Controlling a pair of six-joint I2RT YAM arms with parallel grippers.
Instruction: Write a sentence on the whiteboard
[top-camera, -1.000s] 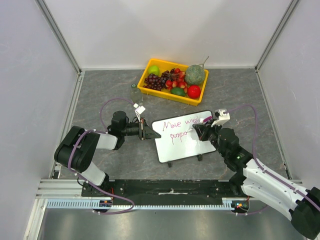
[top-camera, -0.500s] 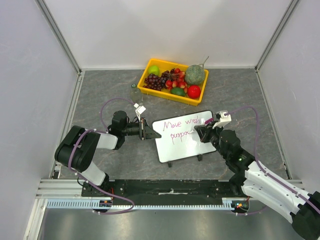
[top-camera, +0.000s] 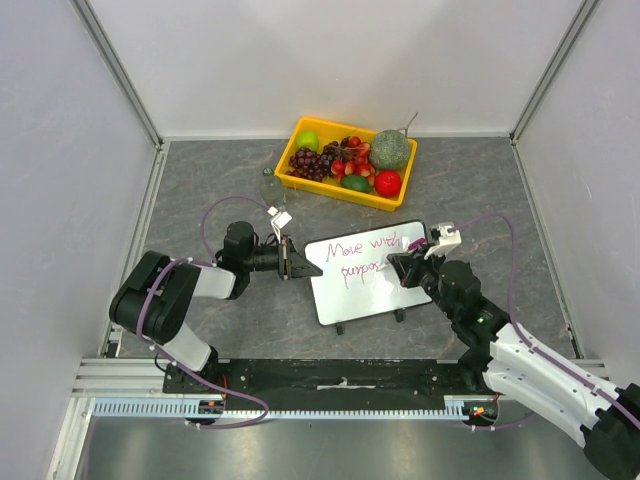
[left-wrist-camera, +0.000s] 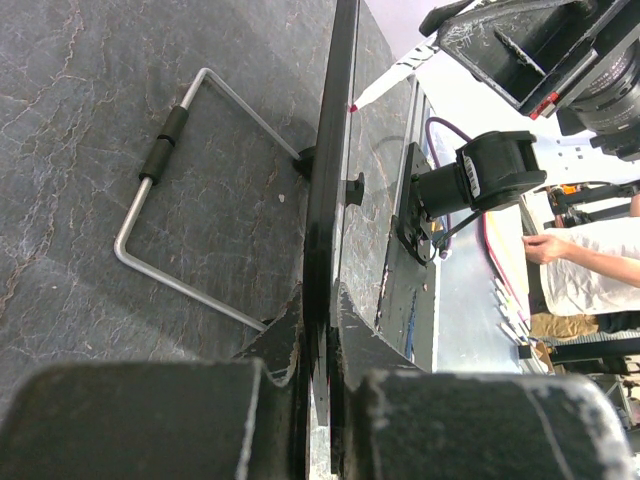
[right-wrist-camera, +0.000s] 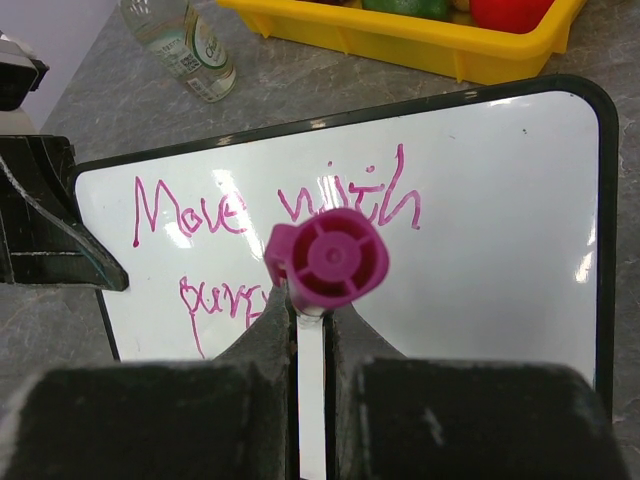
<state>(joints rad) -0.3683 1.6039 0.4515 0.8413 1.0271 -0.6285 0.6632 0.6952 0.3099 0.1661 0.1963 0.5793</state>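
Observation:
The whiteboard (top-camera: 366, 275) lies near the table's middle, white with a black rim; it fills the right wrist view (right-wrist-camera: 500, 250). The sentence (top-camera: 362, 255) is magenta handwriting in two lines, "Move with" above "purpo…" (right-wrist-camera: 215, 300). My left gripper (top-camera: 290, 260) is shut on the board's left edge, which shows edge-on in the left wrist view (left-wrist-camera: 330, 190). My right gripper (top-camera: 402, 268) is shut on a magenta marker (right-wrist-camera: 327, 258), held tip-down at the end of the second line. The marker's tip and the last letters are hidden behind it.
A yellow tray (top-camera: 318, 187) of fruit stands behind the board. A small clear bottle (top-camera: 268, 185) stands left of the tray, also in the right wrist view (right-wrist-camera: 185, 45). The board's wire stand (left-wrist-camera: 165, 190) shows folded out underneath it.
My right gripper with the marker has shifted a little right along the second line; the lettering has grown slightly. The left arm and the board have not moved.

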